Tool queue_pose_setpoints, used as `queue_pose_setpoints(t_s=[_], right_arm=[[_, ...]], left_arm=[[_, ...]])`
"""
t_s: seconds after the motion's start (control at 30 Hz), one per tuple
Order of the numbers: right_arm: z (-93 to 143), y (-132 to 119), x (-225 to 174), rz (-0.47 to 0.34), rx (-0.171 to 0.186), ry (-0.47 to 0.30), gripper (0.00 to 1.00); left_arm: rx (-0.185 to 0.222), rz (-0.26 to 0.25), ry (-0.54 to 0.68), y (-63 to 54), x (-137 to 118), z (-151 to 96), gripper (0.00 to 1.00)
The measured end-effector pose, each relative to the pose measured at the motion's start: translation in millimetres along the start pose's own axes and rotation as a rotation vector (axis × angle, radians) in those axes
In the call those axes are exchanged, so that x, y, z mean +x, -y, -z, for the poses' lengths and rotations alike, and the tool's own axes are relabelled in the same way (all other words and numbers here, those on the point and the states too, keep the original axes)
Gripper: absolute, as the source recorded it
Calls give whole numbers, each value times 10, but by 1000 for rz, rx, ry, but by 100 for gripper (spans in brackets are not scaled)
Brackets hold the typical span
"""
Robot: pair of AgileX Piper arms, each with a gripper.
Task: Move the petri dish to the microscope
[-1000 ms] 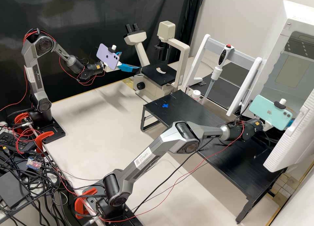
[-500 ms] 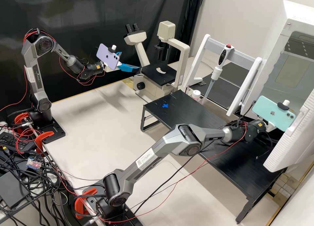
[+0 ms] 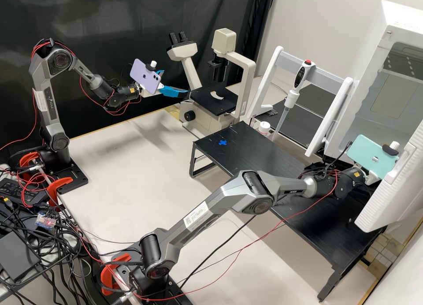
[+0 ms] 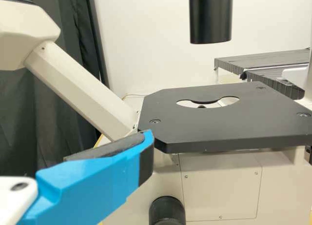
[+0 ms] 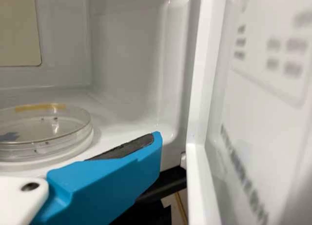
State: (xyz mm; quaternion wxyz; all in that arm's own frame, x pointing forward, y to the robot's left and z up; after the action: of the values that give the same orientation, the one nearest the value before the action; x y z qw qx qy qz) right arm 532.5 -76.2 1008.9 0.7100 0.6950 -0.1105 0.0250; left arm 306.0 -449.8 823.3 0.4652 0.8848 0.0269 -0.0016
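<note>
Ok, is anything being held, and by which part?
Nothing. The left claw is open and empty; the petri dish sits in the white chamber, clear of the right claw's blue finger.

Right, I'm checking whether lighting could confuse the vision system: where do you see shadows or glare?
High view: soft, broad shadows on the pale tabletop near the left arm; left wrist view: microscope stage fairly evenly lit, without strong glare; right wrist view: glossy streaks on the white inner wall, pale glints along the petri dish rim.
</note>
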Motion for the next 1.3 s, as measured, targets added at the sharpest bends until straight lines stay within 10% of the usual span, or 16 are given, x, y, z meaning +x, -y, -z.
queue_pose_setpoints(t_s=[1.3], right_arm=[[278,110,57,19,-16,-7,100]], left_arm=[[0,0,0,0,0,0,100]])
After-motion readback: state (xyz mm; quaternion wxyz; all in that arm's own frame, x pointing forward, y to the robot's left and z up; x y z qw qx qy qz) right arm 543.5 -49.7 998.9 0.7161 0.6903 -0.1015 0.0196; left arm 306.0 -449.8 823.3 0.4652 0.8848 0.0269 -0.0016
